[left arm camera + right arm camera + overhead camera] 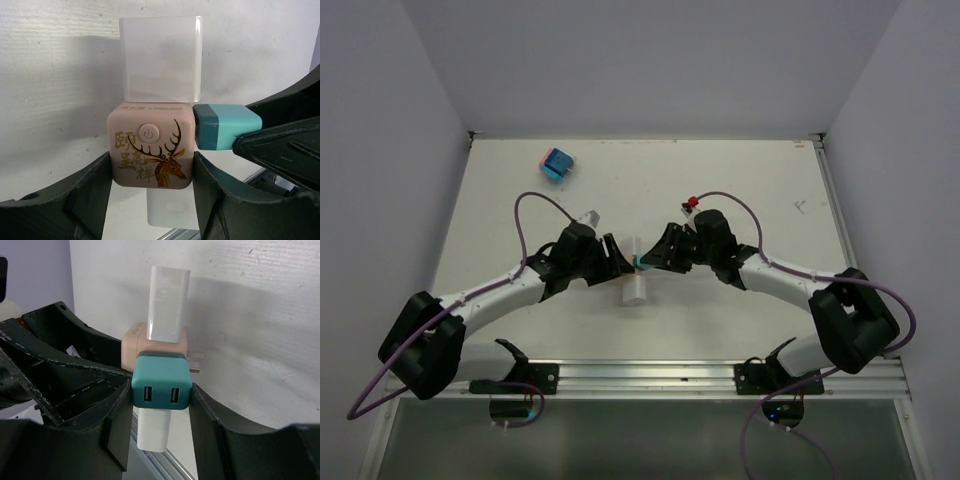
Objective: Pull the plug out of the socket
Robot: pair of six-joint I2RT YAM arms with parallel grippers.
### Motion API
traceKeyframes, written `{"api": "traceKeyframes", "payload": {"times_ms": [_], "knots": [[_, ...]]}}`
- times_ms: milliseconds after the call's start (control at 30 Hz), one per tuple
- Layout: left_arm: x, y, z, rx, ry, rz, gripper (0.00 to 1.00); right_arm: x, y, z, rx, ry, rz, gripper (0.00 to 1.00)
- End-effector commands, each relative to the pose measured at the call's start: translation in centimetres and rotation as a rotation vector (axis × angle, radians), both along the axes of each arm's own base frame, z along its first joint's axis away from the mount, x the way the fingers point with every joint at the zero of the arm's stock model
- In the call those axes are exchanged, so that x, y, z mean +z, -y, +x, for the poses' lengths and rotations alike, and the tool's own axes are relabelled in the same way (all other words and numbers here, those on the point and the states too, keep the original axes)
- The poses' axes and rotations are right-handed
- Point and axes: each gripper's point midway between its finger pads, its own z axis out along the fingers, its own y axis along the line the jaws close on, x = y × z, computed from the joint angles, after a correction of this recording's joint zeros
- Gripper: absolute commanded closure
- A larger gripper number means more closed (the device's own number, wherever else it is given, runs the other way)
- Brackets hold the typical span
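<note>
Your left tool (152, 197) stands about half open, clamped on both sides of the pink deer-printed socket (150, 150), which sits squarely between its fingers. Your right tool (161, 407) is closed narrower on the teal plug (161, 382), pinched between its fingers with the USB ports facing that wrist camera. The plug's far end touches the socket's side. White blocks jut from the socket above (160, 60) and below (167, 212) the left tool's fingers.
</note>
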Motion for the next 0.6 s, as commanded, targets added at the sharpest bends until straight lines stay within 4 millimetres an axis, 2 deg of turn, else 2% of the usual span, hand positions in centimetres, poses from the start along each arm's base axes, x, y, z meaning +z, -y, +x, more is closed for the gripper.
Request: {"api": "traceKeyframes", "payload": {"times_ms": [0,300,567], "knots": [[-4.2,-8.7,-0.3,0.185,-0.044,0.358,1.0,0.0,4.7,2.6,-0.129,0.04,-0.093,1.0],[-3.5,-9.2,-0.1,0.188,-0.024,0.386,1.0,0.5,5.7,3.1,-0.138,0.028,-0.096,1.0],[-1.9,-9.9,0.5,0.232,0.01,0.404,1.0,1.2,6.2,3.4,-0.131,0.032,-0.129,1.0]]}}
